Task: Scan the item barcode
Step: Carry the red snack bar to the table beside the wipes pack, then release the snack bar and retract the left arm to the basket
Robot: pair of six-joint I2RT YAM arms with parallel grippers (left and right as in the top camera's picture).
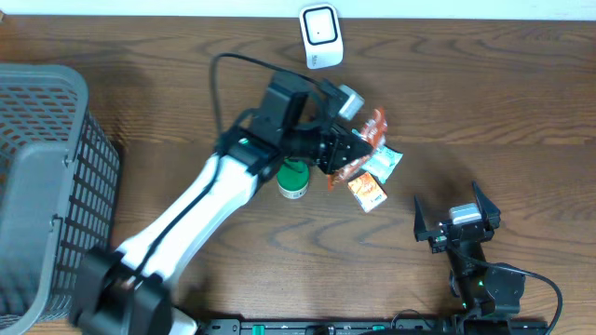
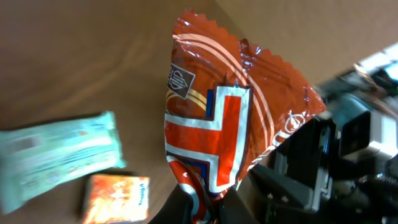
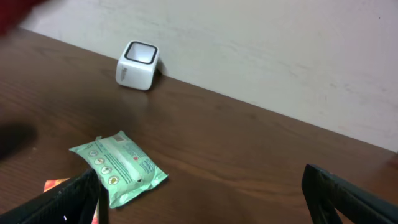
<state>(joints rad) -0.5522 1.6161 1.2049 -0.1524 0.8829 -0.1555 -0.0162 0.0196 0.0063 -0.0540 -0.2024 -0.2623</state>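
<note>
Dark wooden surface; left end effector clamped on red snack packet, so pickup looks done. Presenting it to scanner at eleven o'clock is left. The right end effector gapes.

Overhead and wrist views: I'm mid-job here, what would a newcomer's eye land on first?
The crinkly red-orange foil snack packet fills the left wrist view, pinched at its bottom edge by the shut left gripper near the table's middle. Next come the large grey mesh basket at the table's left edge and the small white cube scanner at the far edge. The right gripper sits open and empty at front right.
</note>
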